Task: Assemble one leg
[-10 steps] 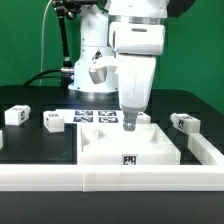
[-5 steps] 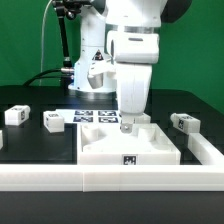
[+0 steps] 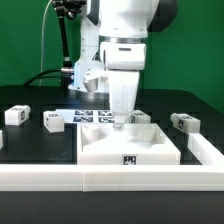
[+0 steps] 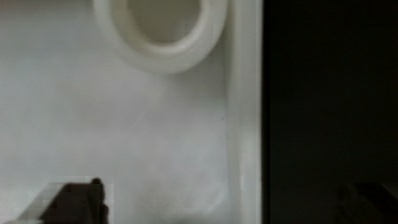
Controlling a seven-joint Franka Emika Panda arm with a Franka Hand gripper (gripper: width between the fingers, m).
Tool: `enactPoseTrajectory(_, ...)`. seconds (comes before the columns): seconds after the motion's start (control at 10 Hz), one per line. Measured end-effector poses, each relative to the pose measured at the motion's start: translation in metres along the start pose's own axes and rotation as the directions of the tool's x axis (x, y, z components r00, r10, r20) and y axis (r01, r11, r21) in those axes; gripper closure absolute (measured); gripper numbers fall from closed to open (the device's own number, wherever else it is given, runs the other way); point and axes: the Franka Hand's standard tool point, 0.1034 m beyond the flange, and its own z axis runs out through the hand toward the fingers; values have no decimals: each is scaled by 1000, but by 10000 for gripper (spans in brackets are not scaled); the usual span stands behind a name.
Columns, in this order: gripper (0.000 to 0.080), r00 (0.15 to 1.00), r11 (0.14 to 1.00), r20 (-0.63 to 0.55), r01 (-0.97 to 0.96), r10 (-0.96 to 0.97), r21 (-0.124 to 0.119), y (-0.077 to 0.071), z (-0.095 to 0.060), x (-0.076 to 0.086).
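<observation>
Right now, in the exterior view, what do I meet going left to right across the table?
In order: far-left leg → second leg → marker board → third leg → right-hand leg. The tray panel and the jaws above it are left out, since they overlap the board's span.

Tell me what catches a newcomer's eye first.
The bulky white robot arm fills the centre, its pincer at the far edge of the large flat white plastic tray. Small white tagged leg blocks lie on the black table: two at the exterior view's left, two at its right.
</observation>
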Motion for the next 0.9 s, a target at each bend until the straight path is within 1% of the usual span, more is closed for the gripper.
enactPoseTrajectory(0.1, 150, 1000, 1000, -5, -2, 2, -16, -4, 3, -7)
enactPoseTrajectory(0.2, 150, 1000, 1000, -8, -9, 9, -12, -11, 9, -9)
enactPoseTrajectory(0.3, 150, 1000, 1000, -10, -9, 9, -5, -13, 14, -9)
enactPoseTrajectory(0.4, 150, 1000, 1000, -10, -17, 17, -1, -13, 18, -7)
enactPoseTrajectory(0.6, 150, 1000, 1000, -8, 0, 0, 10, -15, 24, 2)
enactPoseTrajectory(0.7, 150, 1000, 1000, -7, 12, -12, 5, -15, 25, 5)
enactPoseTrajectory(0.8, 150, 1000, 1000, -7, 10, -10, 6, -15, 26, 4)
enactPoseTrajectory(0.9, 286, 1000, 1000, -7, 9, -9, 6, -15, 26, 3)
